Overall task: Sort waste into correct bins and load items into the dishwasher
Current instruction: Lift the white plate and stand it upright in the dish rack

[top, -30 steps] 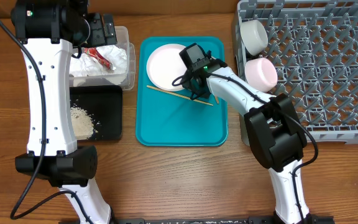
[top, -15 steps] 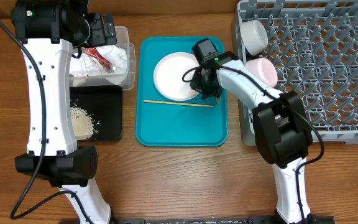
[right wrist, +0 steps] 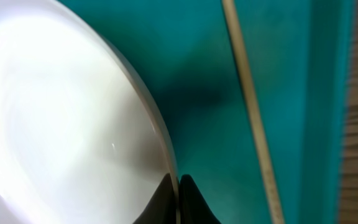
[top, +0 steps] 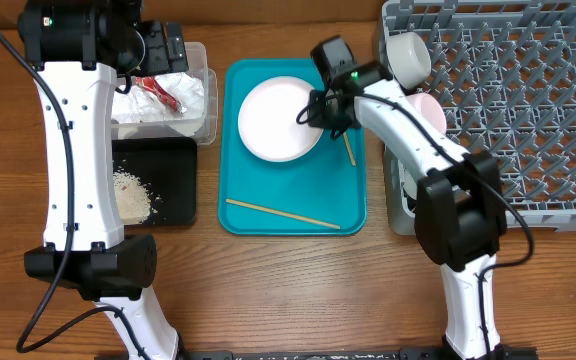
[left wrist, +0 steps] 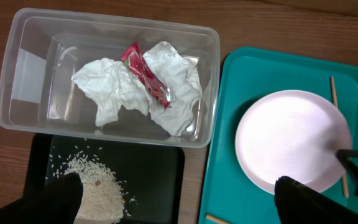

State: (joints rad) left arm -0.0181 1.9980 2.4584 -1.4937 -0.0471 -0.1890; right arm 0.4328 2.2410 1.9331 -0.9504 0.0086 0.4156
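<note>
Nearest me, one chopstick (top: pixel 283 213) lies across the near end of the teal tray (top: pixel 258 225). Off to the left the rice scraps (top: pixel 133 193) sit in the black tray (top: pixel 173 205), so that bit's sorted. The job right now is the white plate (top: pixel 273 120) in the far half of the teal tray. My right gripper (top: pixel 326 112) has its jaws nipped together on the plate's right rim, and the wrist cam shows only the very tips on the edge. That's a skinny grip, I reckon, so I'd raise it slowly and steer clear of the second chopstick (top: pixel 349 150) just right of it. The left gripper (left wrist: pixel 178 186) hangs over the clear tub (top: pixel 208 120) with its jaws spread wide, holding nothing. Far right, the grey rack (top: pixel 528 120) wants the plate slotted upright between pegs, clear of the white cup (top: pixel 408 55).
</note>
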